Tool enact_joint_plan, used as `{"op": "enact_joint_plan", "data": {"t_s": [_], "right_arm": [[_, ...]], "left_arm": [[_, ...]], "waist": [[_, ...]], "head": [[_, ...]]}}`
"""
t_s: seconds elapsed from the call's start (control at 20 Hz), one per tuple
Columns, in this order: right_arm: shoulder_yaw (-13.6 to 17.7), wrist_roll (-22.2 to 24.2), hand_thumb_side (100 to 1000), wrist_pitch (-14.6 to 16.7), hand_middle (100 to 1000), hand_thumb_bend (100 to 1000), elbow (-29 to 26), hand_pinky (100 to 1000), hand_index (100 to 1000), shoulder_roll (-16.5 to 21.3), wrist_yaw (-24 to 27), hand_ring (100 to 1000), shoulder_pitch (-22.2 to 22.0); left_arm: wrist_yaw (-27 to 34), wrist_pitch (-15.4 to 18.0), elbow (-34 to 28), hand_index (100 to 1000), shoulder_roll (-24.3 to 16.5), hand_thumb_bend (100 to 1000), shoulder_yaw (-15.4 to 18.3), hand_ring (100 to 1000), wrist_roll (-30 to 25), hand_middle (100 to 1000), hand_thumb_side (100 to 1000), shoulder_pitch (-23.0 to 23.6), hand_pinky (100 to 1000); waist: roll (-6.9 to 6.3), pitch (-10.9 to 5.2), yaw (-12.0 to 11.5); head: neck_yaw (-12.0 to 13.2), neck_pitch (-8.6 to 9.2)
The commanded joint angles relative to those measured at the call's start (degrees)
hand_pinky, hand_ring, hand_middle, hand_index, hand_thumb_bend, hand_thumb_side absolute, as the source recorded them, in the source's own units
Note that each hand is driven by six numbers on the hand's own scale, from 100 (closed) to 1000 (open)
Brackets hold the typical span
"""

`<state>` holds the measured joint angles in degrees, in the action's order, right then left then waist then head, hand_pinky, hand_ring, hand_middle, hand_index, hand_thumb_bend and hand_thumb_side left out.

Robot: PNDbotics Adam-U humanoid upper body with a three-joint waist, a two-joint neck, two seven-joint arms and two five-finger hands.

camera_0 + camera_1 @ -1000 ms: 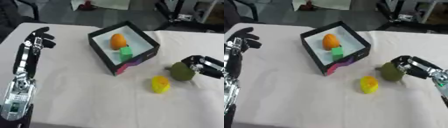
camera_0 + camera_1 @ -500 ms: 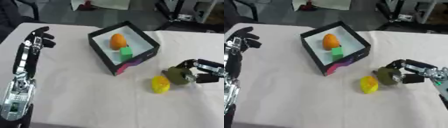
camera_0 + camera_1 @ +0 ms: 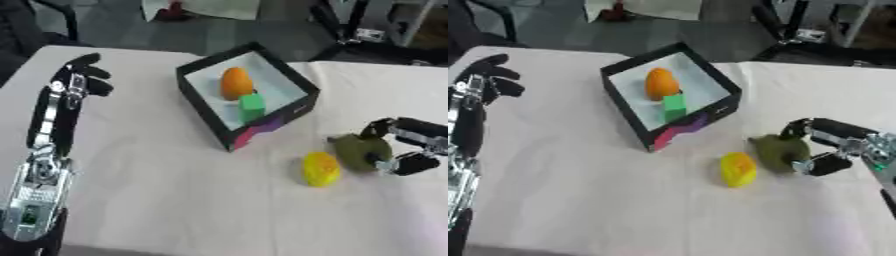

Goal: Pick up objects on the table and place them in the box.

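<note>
Right hand (image 3: 404, 148) comes in low from the right edge, fingers and thumb curled round a dark olive-green roundish object (image 3: 360, 151) that sits on the table, thumb side below, fingers over the top and far side. Green object is just beside a yellow rounded object (image 3: 320, 168), which lies on the white tablecloth (image 3: 175, 190) to its left; can't tell if the two touch. Both are near the front right corner of the box (image 3: 229, 135) but outside it. Box is black outside, white inside, with a pink/purple patch on its front wall; no readable writing or brand on anything. Inside the box: an orange oval object (image 3: 235, 83) toward the back and a green block (image 3: 251, 103) just in front of it, touching or nearly so. Left hand (image 3: 80, 75) is idle at the left side, forearm stretched up along the table edge, fingers relaxed and spread, holding nothing, well apart from the box
</note>
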<state>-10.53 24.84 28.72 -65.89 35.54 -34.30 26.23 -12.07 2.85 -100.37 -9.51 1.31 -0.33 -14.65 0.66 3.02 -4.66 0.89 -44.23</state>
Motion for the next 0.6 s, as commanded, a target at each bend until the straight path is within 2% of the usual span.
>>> {"op": "enact_joint_plan", "data": {"t_s": [0.05,0.15,0.2,0.25,0.35,0.45,0.6], "right_arm": [[0.9,-6.1,212,-0.2,439,100,0.0,765,454,1.4,-1.5,695,0.6],[1.4,-11.1,199,-0.6,357,100,-0.2,746,349,1.6,-1.4,658,0.7],[1.6,-13.9,454,-0.9,335,100,-0.4,735,302,1.7,-1.3,637,0.7],[1.8,-16.5,200,-1.1,303,100,-0.6,727,269,1.9,-0.9,624,0.7],[1.8,-21.0,215,-1.4,255,100,-1.2,710,207,2.3,0.0,594,0.8],[1.7,-24.3,238,-1.3,239,100,-2.4,701,181,2.9,1.4,581,0.9],[1.3,-26.2,256,-1.2,236,100,-5.1,700,178,4.3,4.0,579,1.6]], "left_arm": [[0.3,-0.1,-1.3,827,-0.4,100,-0.2,562,-0.1,583,963,-0.5,619],[0.4,-0.2,-1.3,827,-0.4,100,-0.2,562,0.0,583,963,-0.5,619],[0.4,-0.2,-1.4,827,-0.4,100,-0.2,562,0.1,583,963,-0.5,619],[0.5,-0.2,-1.4,826,-0.4,100,-0.2,562,0.1,583,963,-0.5,619],[0.5,-0.2,-1.4,827,-0.5,100,-0.2,562,0.1,583,963,-0.4,618],[0.6,-0.3,-1.4,826,-0.5,100,-0.3,562,0.1,582,963,-0.4,618],[0.7,-0.3,-1.4,826,-0.6,100,-0.2,564,0.2,586,963,-0.4,618]], "waist": [[-0.4,0.29,0.1],[-0.39,0.28,0.1],[-0.38,0.27,0.1],[-0.37,0.24,0.1],[-0.33,0.19,0.1],[-0.3,0.17,0.2],[-0.25,0.18,0.2]], "head": [[0.0,0.11],[0.1,0.11],[0.1,0.11],[0.1,0.11],[0.1,0.11],[0.1,0.11],[0.1,0.11]]}}
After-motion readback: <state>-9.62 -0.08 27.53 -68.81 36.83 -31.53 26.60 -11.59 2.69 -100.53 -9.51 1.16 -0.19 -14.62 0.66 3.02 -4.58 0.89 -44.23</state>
